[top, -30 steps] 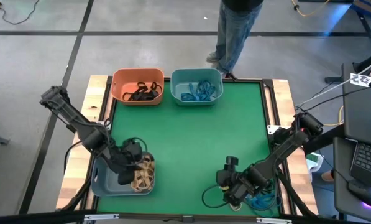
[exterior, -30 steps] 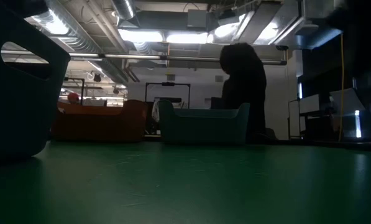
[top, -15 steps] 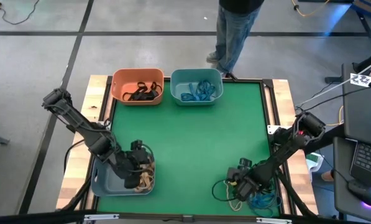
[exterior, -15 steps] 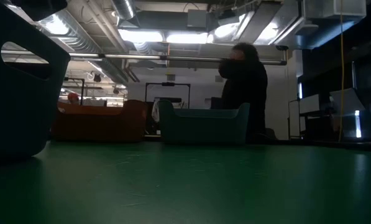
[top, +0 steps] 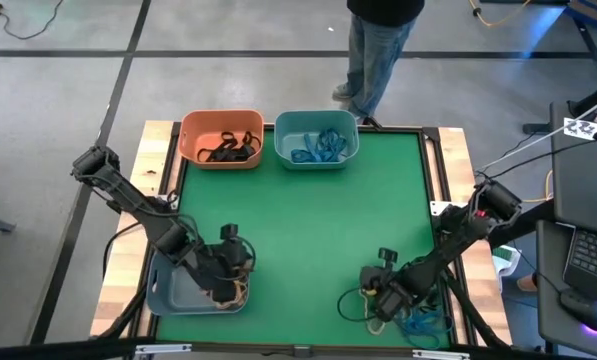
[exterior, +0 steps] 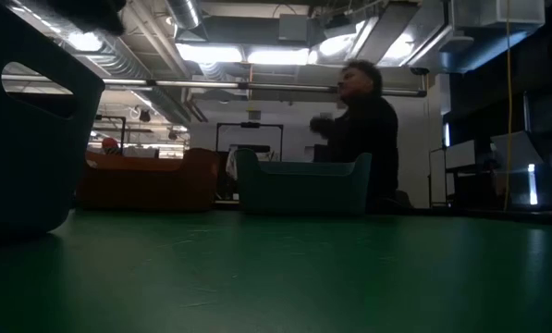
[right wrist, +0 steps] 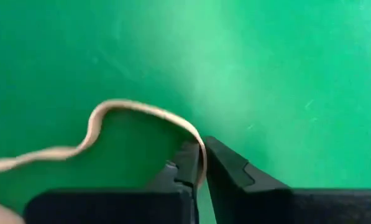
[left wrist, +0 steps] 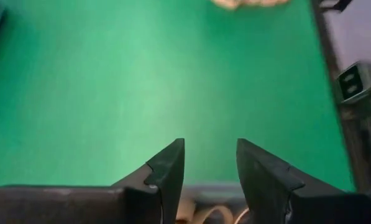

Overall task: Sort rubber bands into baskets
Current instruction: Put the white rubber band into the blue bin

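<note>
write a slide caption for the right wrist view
Right claw shut on a tan rubber band above the green table.

Grey-blue basket (top: 166,290), near-left corner of table (top: 318,230): left arm covers most of its contents; only a few tan bands (top: 240,291) show at its right end.

Left wrist view: a tan clump (left wrist: 250,3) is cut by the picture's edge.

Right wrist view: tan band (right wrist: 120,115) pinched in the right gripper (right wrist: 201,163) runs off the frame.

Low view: 1 person (exterior: 359,129) blurred; near basket (exterior: 26,139) cropped, colour unreadable.

Near-right table corner: loose pile (top: 418,322) too tangled to count.
</note>
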Controlling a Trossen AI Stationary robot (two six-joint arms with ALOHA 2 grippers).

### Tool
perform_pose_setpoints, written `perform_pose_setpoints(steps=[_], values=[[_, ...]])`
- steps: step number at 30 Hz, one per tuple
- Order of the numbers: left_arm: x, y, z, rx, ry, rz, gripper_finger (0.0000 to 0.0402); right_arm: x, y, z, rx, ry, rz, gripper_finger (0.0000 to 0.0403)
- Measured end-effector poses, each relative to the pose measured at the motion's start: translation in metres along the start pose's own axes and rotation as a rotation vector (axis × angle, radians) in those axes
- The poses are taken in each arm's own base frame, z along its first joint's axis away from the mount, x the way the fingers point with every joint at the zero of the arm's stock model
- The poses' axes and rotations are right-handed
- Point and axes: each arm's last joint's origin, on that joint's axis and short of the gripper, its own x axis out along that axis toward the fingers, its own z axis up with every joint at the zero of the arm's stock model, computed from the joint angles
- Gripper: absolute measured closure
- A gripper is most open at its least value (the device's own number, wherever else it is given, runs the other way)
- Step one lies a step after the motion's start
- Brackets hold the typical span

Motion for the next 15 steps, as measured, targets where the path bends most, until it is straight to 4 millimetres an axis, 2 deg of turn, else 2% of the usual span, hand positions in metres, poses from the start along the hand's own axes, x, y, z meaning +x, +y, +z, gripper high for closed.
perform_pose_setpoints(steps=[7, 15], values=[[0.000, -0.006, 0.015, 0.040, -0.132, -0.067, 0.0256, -0.017, 0.000, 0.017, -0.029, -0.142, -0.018, 0.0398], [0.009, 0.012, 0.026, -0.010, -0.145, -0.013, 0.0194, -0.037, 0.006, 0.037, -0.078, -0.322, -0.061, 0.0393]])
